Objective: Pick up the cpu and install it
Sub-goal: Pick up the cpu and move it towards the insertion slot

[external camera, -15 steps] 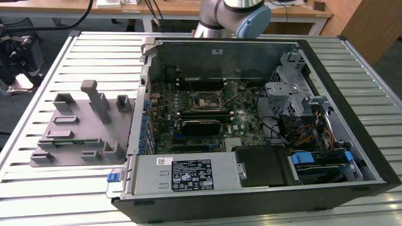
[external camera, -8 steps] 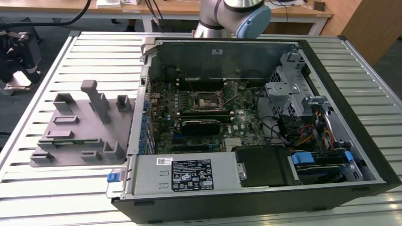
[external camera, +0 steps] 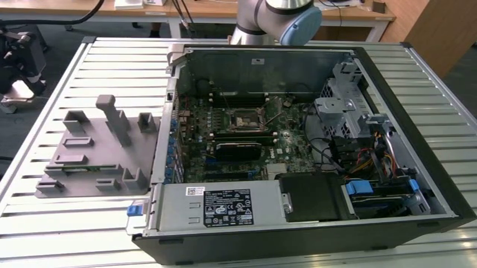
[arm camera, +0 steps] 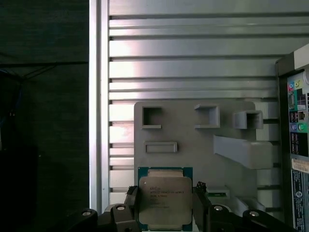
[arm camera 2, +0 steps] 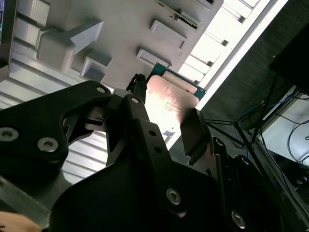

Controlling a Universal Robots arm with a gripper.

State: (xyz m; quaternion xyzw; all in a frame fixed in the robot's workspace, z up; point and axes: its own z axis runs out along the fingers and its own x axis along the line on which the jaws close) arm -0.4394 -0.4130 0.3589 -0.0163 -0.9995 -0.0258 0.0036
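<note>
**Robot hand lifts the cpu clear of the worktop**

In the first wrist view the hand [arm camera: 165, 209] pinches the cpu [arm camera: 165, 195] by two opposite edges, silver top toward the camera. The grey parts tray [arm camera: 193, 140] and slatted worktop [arm camera: 183, 48] lie well beyond it. In the exterior view the arm [external camera: 272, 19] stands at top centre of the frame, behind the open computer case [external camera: 417, 167]. The case's silvery socket [external camera: 244, 119] sits mid-frame, and the tray lies at the exterior view's left.
</note>
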